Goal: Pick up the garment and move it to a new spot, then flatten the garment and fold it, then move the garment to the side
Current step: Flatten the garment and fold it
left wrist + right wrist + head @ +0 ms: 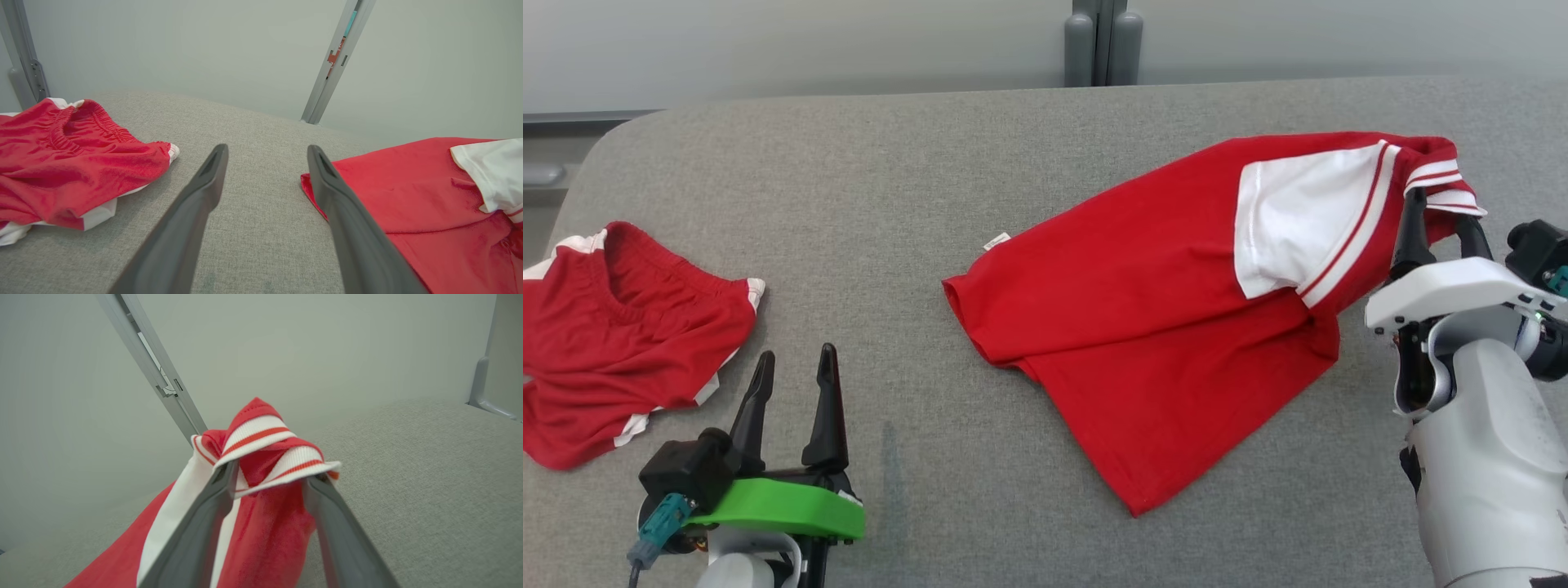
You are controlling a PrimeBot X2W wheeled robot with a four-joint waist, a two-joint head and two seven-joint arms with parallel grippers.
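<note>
The garment, a red shirt [1160, 327] with a white sleeve and striped collar, lies crumpled on the grey table [931, 163] right of centre. My right gripper [1441, 214] is at the shirt's far right end. Its jaws stand apart in the right wrist view, and the striped collar [261, 433] is draped over the fingertips of that gripper [271, 473], lifted off the table. My left gripper [796, 353] is open and empty at the lower left. In the left wrist view that gripper [267, 148] hovers over bare table, with the shirt's edge [408, 196] just to its right.
Red shorts [621, 327] with white trim lie bunched at the table's left edge, also left of the fingers in the left wrist view [61, 163]. A grey post [1103, 41] stands behind the table's far edge. Bare table lies between the shorts and the shirt.
</note>
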